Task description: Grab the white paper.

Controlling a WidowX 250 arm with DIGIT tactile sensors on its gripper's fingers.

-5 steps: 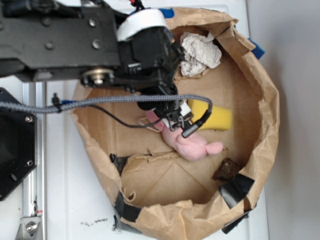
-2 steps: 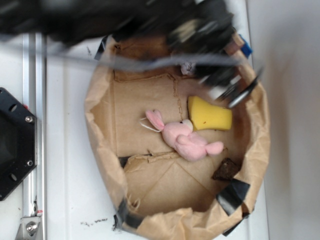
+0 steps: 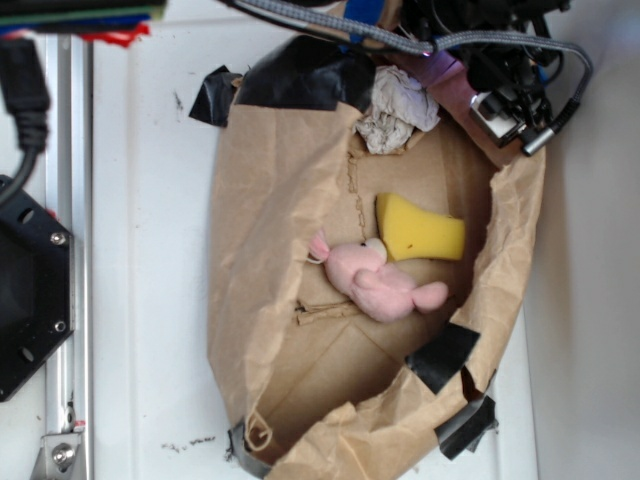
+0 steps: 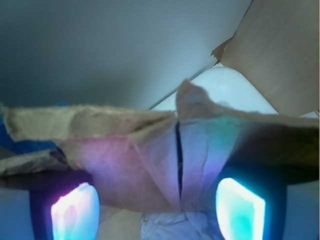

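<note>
The white paper [image 3: 397, 108] is a crumpled off-white wad with grey creases at the far end of the brown paper wall's ring [image 3: 265, 230]. In the wrist view it shows at the bottom edge [image 4: 175, 229], low between my fingers. My gripper [image 3: 450, 70] hovers at the ring's top right rim, just right of the wad and partly out of frame. In the wrist view my gripper [image 4: 157, 212] is open wide, its glowing pads [image 4: 75, 212] far apart. A torn stretch of the brown wall [image 4: 150, 165] stands straight ahead between them. Nothing is held.
A yellow sponge [image 3: 420, 230] and a pink plush bunny [image 3: 375, 285] lie mid-ring. Black tape patches [image 3: 300, 75] hold the rim. My cable [image 3: 500, 40] loops over the top right. A metal rail [image 3: 70, 250] and a black mount [image 3: 25, 290] stand at the left.
My arm swung from above the bunny up and right to the ring's far right rim. The ring's left wall has folded inward and the ring is narrower. The wad shows uncovered again.
</note>
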